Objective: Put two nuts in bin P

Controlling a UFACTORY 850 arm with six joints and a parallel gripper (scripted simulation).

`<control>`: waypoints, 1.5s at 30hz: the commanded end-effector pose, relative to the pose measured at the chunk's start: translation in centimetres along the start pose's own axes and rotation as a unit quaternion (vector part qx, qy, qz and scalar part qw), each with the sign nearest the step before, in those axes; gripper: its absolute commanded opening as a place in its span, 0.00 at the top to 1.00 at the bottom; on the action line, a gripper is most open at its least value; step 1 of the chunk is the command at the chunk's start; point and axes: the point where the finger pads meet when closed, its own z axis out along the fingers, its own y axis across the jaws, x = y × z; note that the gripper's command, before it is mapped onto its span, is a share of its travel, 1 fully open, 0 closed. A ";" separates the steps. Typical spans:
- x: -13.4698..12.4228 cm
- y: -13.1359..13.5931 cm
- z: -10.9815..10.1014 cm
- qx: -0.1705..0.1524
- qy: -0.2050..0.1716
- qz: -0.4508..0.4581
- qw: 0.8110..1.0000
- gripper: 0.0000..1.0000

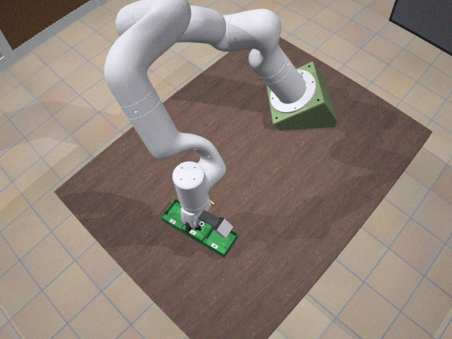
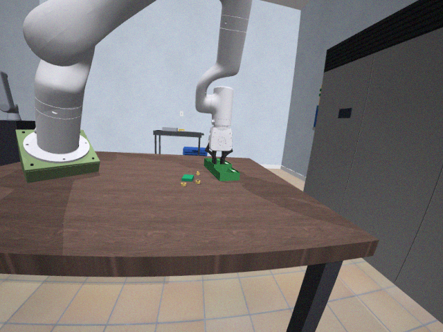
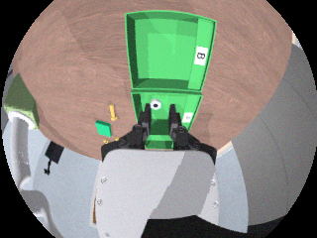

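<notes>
A green bin strip with three compartments lies near the table's front left; it also shows in the exterior view. My gripper hangs low over the middle compartment, fingers parted. A small pale nut sits just beyond the fingertips, inside that compartment, free of the fingers; it also shows in the top view. The far compartment looks empty. Its label reads B. Three yellow pieces lie on the table beside the bins.
A small green block lies among the yellow pieces; the block also shows in the wrist view beside a yellow piece. The arm's green base stands at the back of the table.
</notes>
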 end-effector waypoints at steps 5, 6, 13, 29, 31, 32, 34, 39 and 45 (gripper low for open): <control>0.0 0.1 -0.9 -0.001 0.000 0.000 1.000 0.70; 0.0 0.1 -1.1 -0.001 0.000 0.000 1.000 0.70; 0.0 0.1 -2.4 -0.001 0.000 0.000 1.000 0.70; -1.7 -1.8 -4.1 -0.001 0.000 -0.075 0.997 0.70; -2.8 -3.0 -4.1 -0.001 0.000 -0.104 0.995 0.70; -3.3 -3.7 -4.1 -0.001 0.000 -0.118 0.993 0.70; -4.5 -4.9 -4.1 0.000 -0.001 -0.149 0.989 0.70; -6.1 -6.8 -4.1 0.000 -0.002 -0.223 0.975 0.70; -9.5 -10.5 -4.2 0.001 -0.004 -0.303 0.953 0.70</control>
